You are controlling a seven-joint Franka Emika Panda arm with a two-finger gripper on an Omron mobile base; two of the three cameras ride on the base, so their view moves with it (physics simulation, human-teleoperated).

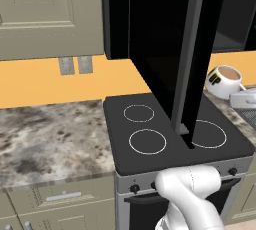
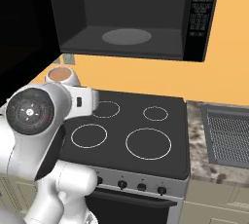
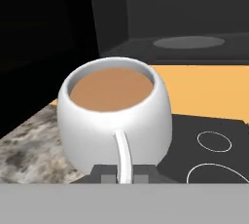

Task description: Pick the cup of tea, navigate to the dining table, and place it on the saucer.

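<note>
Clearly, the two-finger gripper (image 3: pixel 124 172) is pinched tight on the thin white handle of the small white rounded cup of brown tea (image 3: pixel 115 116), lifted above the black glass cooktop (image 2: pixel 131 130). From the left base camera the cup (image 1: pixel 224 80) hangs at three o'clock, tilted, beside the open black microwave door (image 1: pixel 170 49). Its dark cavity (image 2: pixel 124 33) gapes between one and two o'clock.
</note>
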